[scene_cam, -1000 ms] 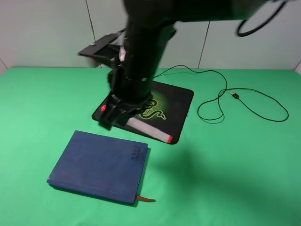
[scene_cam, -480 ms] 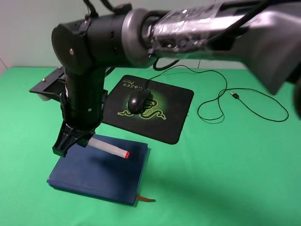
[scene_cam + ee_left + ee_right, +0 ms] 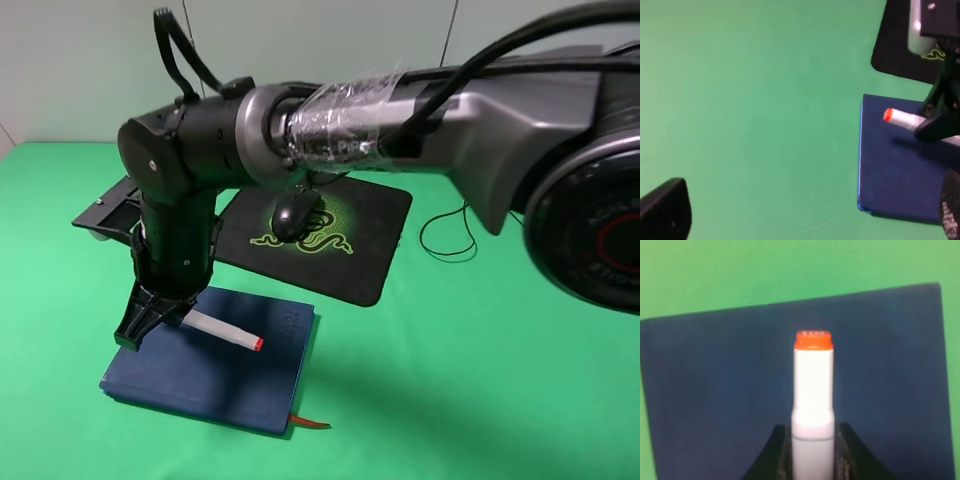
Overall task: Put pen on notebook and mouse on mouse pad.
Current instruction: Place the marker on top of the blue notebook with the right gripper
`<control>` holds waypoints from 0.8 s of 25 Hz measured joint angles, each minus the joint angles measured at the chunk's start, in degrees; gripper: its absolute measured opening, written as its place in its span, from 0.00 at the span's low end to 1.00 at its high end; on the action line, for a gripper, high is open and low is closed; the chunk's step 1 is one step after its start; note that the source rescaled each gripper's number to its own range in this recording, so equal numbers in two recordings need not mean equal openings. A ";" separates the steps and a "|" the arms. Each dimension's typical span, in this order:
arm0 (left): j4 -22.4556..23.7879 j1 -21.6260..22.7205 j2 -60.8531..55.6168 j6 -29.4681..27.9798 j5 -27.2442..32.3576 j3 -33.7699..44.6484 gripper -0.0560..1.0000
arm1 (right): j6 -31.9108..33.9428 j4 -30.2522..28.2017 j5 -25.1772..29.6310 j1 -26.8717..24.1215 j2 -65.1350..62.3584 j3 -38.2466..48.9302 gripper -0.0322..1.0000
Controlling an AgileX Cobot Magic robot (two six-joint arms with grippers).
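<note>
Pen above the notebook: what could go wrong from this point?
1. The right claw grips the pen around its middle, and the pen seems to hang slightly above the notebook. Being round, it could bounce or roll off the cover when released.
2. The claw sits near the notebook's edge facing the mouse pad. Lowering further might press on the cover and shift the notebook.

green tabletop (image 3: 480, 400) | wall (image 3: 80, 70) pale grey panels, thin dark seams | light even, soft shadows
</note>
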 joint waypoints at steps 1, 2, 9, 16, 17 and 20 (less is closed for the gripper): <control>0.00 0.00 0.00 0.00 0.00 0.00 1.00 | 0.00 0.05 -0.15 0.00 0.42 0.00 0.03; 0.00 0.00 0.00 0.00 0.00 0.00 1.00 | 0.00 0.05 -0.29 0.00 0.82 0.00 0.03; 0.00 0.00 0.00 0.00 0.00 0.00 1.00 | 0.00 0.18 -0.89 0.00 1.51 0.00 0.03; 0.00 0.00 0.00 0.00 0.13 0.00 1.00 | 0.05 0.24 -0.93 0.00 1.51 0.00 0.30; 0.00 0.00 0.00 0.00 0.13 0.00 1.00 | 0.12 0.24 -0.93 0.00 1.51 0.00 0.58; 0.00 0.00 0.00 0.00 0.13 0.00 1.00 | 1.37 0.24 -0.93 0.00 1.51 0.00 0.91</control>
